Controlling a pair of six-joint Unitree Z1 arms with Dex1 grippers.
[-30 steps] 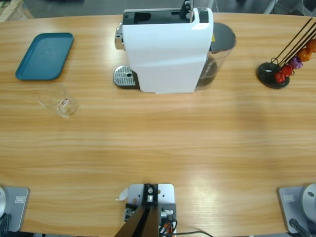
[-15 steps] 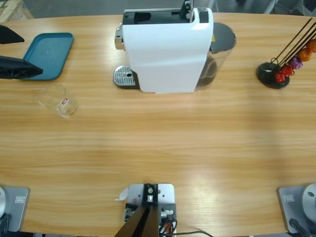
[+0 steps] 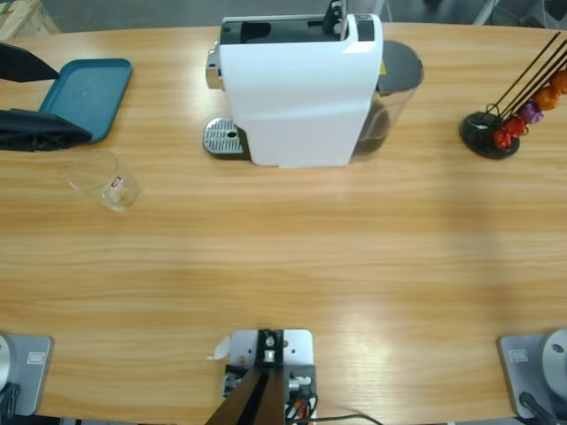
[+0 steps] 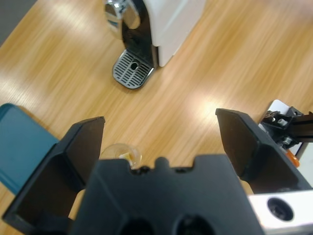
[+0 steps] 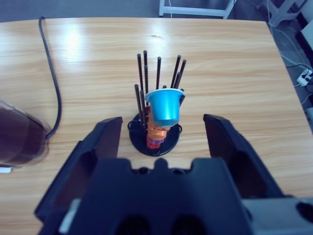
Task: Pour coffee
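At the left edge of the desk [image 3: 292,257] the left gripper [image 3: 40,97] has its fingers wide open, just beside the teal tray [image 3: 81,99] and the empty clear glass [image 3: 104,179]; no coffee shows. The white coffee machine [image 3: 301,88] stands far, at the middle. At the right, the capsule rack [image 5: 157,115] stands before the right gripper [image 5: 164,129], fingers open.

You were working in what looked like a robotics lab or test room set up as a coffee corner. A long wooden bench [image 3: 283,257] carried a white capsule coffee machine [image 3: 301,88], well ahead of your left claw [image 4: 159,134], and a black wire capsule rack [image 5: 156,122] stood straight ahead of your right claw [image 5: 161,142]. Beyond the rack, white metal frame legs [image 5: 195,7] stood on a grey floor [image 5: 88,9].
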